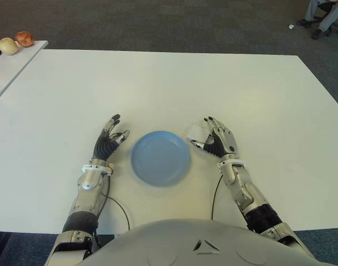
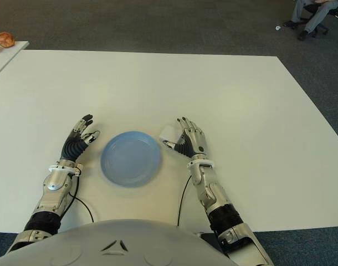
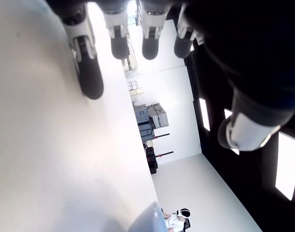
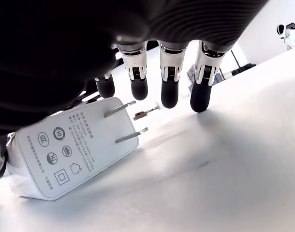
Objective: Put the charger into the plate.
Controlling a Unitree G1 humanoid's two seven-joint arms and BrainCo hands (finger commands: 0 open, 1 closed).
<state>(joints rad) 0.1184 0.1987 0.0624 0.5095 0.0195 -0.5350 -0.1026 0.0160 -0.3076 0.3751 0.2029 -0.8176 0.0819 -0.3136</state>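
A round blue plate (image 1: 160, 158) lies on the white table (image 1: 169, 83) in front of me, between my hands. Just off its right rim sits a white charger (image 1: 195, 132), lying flat with its two metal prongs out, shown up close in the right wrist view as the charger (image 4: 72, 150). My right hand (image 1: 218, 139) is right beside the charger on its right side, with straight fingers (image 4: 169, 84) reaching over it and not closed around it. My left hand (image 1: 110, 138) shows left of the plate, fingers spread and holding nothing.
A second white table (image 1: 3, 72) stands at the far left with a few round food items (image 1: 16, 41) on it. A person's legs (image 1: 324, 16) show at the far right on the dark carpet. Thin cables (image 1: 120, 208) run along my forearms.
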